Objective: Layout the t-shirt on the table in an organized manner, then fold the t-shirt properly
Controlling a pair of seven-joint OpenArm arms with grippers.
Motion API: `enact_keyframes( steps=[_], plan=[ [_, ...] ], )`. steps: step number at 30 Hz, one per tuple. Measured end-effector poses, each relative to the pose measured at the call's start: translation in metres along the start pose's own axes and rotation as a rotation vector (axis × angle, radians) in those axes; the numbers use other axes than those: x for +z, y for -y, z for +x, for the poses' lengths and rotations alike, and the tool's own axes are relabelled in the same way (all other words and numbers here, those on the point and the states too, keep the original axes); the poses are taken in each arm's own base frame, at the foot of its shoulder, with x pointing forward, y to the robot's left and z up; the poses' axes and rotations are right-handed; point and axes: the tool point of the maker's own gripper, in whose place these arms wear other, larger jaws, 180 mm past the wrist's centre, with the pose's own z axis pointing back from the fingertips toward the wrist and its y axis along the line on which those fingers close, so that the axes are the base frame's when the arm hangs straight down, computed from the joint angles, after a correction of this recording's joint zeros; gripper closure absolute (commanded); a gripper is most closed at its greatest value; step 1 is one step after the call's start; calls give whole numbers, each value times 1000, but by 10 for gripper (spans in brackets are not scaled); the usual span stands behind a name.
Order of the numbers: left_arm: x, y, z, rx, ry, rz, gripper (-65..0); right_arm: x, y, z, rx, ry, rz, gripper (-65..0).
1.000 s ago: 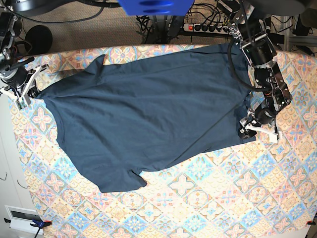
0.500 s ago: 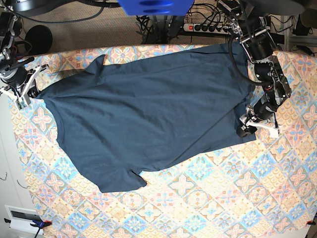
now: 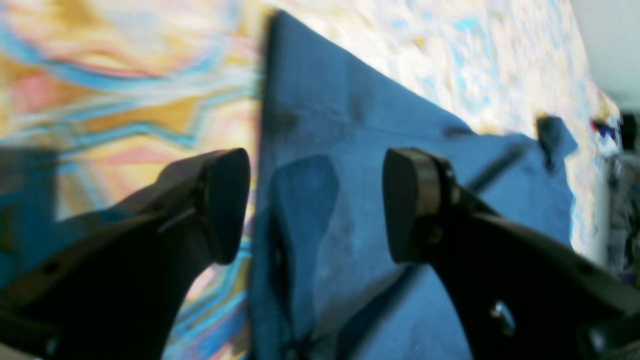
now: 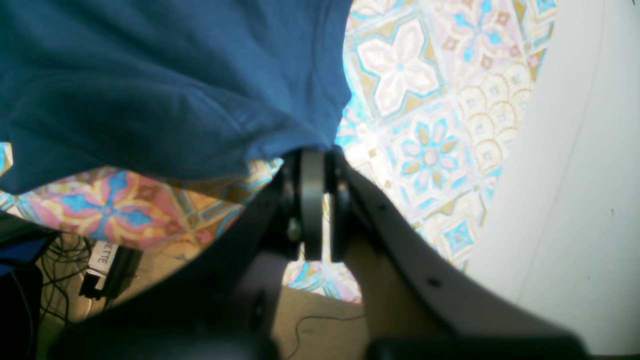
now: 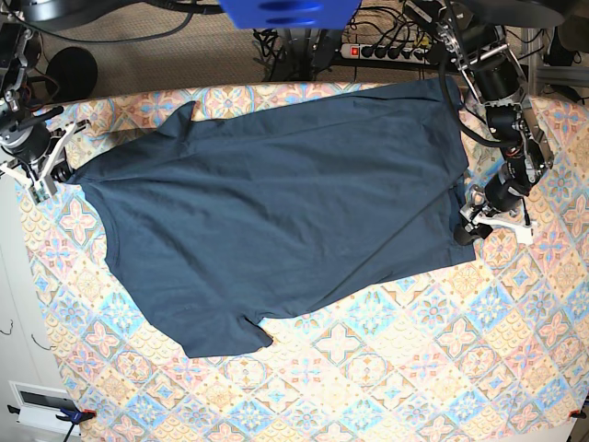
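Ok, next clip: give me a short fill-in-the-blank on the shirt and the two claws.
1. The right claw is ____ on an edge of the t-shirt.
2. The left claw stands ____, holding nothing.
3. The t-shirt lies spread on the ____-patterned table.
4. The t-shirt's colour is dark ____.

Missing words: shut; open; tile; blue

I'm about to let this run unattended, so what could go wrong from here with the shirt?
1. The right tool is shut on one corner of the t-shirt, near the table edge; a pull may drag cloth off.
2. The left tool is open straddling the opposite edge; closing may catch only a little cloth, or the tablecloth.
3. The t-shirt lies skewed; folding now may come out crooked.
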Motion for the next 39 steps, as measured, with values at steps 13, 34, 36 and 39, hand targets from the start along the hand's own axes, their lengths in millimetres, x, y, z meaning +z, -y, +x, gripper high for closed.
enact_keyframes(
  steps=[13,34,36,39],
  plan=[
    [-2,3,-5,0,-23,-7,-392,0,0,0,0,-1,0,0],
    [-21,43,-4,-56,-62,-73,0,0,0,0,0,-1,1,0],
    [-19,48,1,-68,-51,-79,0,0,0,0,0,0,0,0],
    [-10,65,18,-121,1,-107,0,0,0,0,0,0,1,0]
  ],
)
